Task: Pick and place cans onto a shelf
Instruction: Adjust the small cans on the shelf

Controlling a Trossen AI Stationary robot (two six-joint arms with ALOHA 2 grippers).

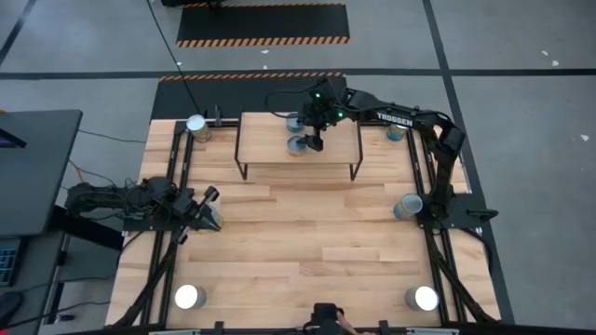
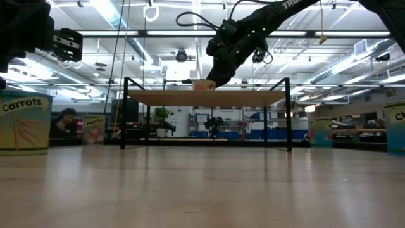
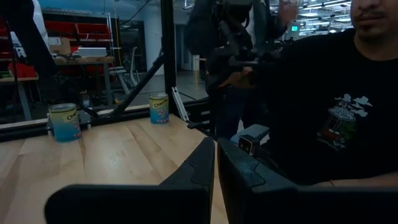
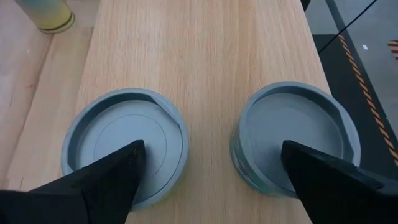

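Dark fingers (image 4: 112,180) of the right gripper (image 4: 214,171) fill the foreground of the right wrist view, spread wide and holding nothing. Beneath the gripper lies the shelf (image 1: 270,149), its light wood board on black wire legs standing on the larger plank table (image 1: 298,251). Directly below the spread fingers, two blue-grey-topped cans (image 4: 124,144) (image 4: 295,137) stand upright side by side on the shelf board, apart from each other, one near each fingertip. Well apart from the right gripper, at the table's left edge, the left gripper (image 1: 207,207) waits with fingers closed together and empty. Silver-topped cans (image 1: 189,297) (image 1: 426,298) (image 1: 197,125) (image 1: 408,206) stand off the shelf near the table's corners and edges, one of them right by the left gripper.
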